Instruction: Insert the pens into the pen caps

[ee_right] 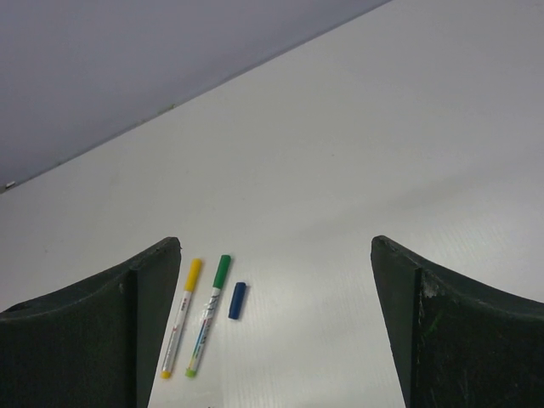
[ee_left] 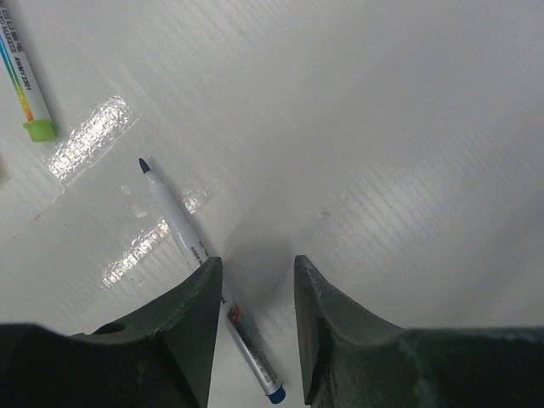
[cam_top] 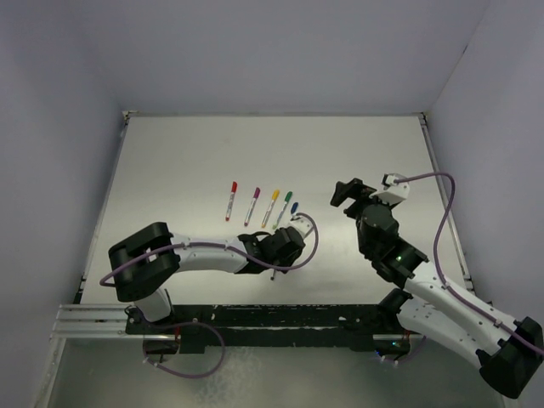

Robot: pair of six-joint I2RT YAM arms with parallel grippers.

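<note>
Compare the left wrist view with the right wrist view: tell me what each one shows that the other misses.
Only the left wrist: an uncapped pen with a blue tail, lying partly between the fingers of the open left gripper. Only the right wrist: the yellow pen, a loose blue cap and the wide-open right gripper. Both: the green pen and the white table.

Blue cap (ee_right: 238, 300), green-capped pen (ee_right: 206, 316), yellow-capped pen (ee_right: 180, 319), white table (cam_top: 255, 153)

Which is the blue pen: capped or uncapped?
Uncapped: the blue pen shows a bare tip; the blue cap lies loose beside the green pen.
</note>
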